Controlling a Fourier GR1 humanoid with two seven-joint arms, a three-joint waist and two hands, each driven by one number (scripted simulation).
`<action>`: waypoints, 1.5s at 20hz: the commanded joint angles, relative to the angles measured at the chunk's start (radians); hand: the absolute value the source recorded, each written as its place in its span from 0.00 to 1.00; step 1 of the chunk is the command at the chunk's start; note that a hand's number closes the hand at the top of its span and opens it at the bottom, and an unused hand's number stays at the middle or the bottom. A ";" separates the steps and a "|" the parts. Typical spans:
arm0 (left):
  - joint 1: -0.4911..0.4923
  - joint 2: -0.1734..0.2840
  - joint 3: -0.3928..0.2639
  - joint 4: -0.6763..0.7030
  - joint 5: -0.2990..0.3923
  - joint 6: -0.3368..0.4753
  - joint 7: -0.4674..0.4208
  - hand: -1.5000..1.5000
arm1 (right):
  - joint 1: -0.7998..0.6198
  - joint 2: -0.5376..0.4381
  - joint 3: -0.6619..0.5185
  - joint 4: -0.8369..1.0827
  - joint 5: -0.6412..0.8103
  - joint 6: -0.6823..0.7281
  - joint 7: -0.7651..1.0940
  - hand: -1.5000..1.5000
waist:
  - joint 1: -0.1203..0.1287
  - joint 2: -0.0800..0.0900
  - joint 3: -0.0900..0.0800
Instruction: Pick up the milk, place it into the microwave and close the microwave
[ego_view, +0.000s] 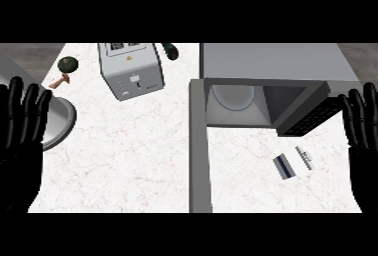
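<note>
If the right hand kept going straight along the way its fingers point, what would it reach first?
The right hand is open at the view's right edge, fingers pointing toward the far side. Straight ahead lies the right side of the microwave, so it would likely reach the microwave first, though depth is unclear.

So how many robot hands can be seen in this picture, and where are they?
2. The left hand is at the left edge, fingers straight and pointing up, beside a round grey object. The right hand is at the right edge, open, next to the open microwave.
</note>
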 joint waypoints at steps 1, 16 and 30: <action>-0.008 -0.006 0.005 -0.011 -0.003 0.009 -0.005 0.00 | 0.024 -0.026 -0.007 -0.049 -0.001 0.028 -0.008 0.00 | -0.015 0.040 0.030; 0.133 0.129 0.244 -0.076 0.480 -0.243 0.167 0.00 | 0.164 -0.132 -0.244 0.007 -0.323 0.298 -0.032 0.00 | -0.012 0.041 0.030; 0.409 0.106 0.445 -0.220 0.706 -0.433 0.169 0.00 | 0.149 -0.057 -0.241 0.267 -0.102 0.258 -0.151 0.00 | -0.002 0.041 0.030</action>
